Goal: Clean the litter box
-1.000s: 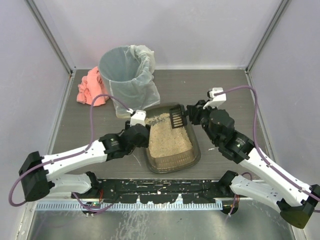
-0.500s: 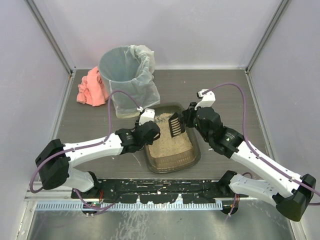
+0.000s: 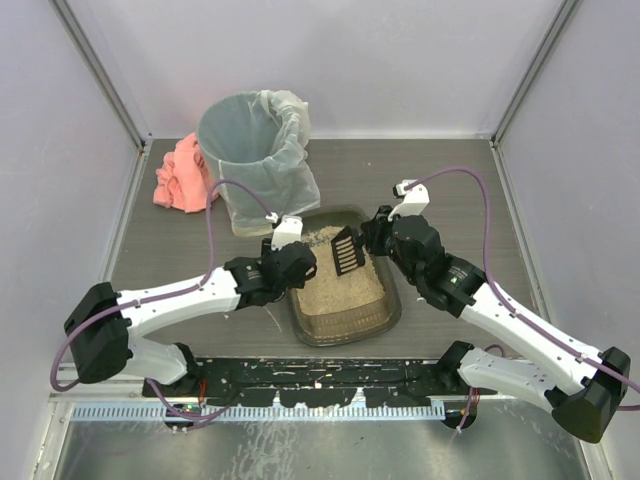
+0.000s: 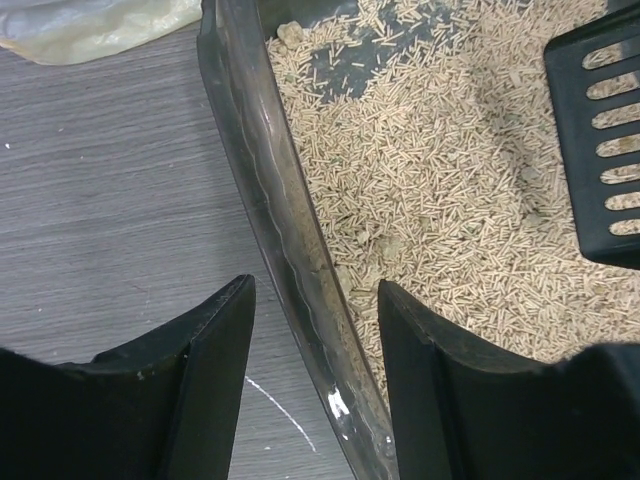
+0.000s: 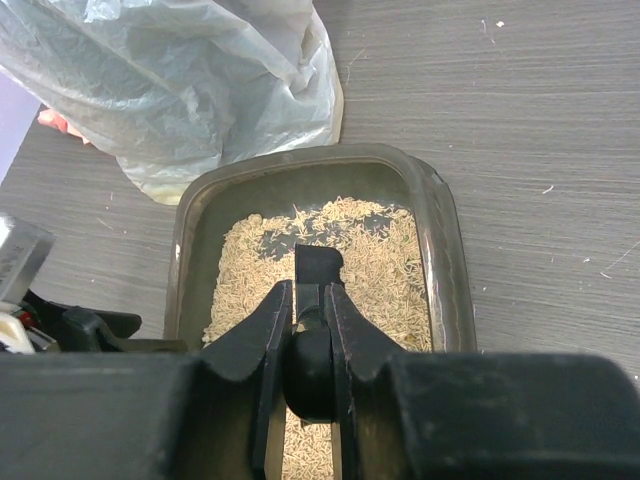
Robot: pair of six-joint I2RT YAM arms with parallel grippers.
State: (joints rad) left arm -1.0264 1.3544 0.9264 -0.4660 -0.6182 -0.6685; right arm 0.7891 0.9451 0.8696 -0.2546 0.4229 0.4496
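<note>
My left end effector [image 4: 315,290] straddling wall of shallow dark brown-grey plastic litter box [image 4: 245,150], released: tray risking sliding. My right end effector [image 5: 308,295] clenching small black slotted scoop [image 3: 346,250]: risking flicking beige litter [image 4: 450,200] out.

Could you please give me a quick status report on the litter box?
Left pincer open, straddling litter box left wall. Right pincer shut on scoop, over the litter. Lined bin close behind box.

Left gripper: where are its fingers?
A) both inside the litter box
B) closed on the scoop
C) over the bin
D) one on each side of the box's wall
D: in the left wrist view the left gripper is open, and the litter box wall runs between its fingers.
</note>
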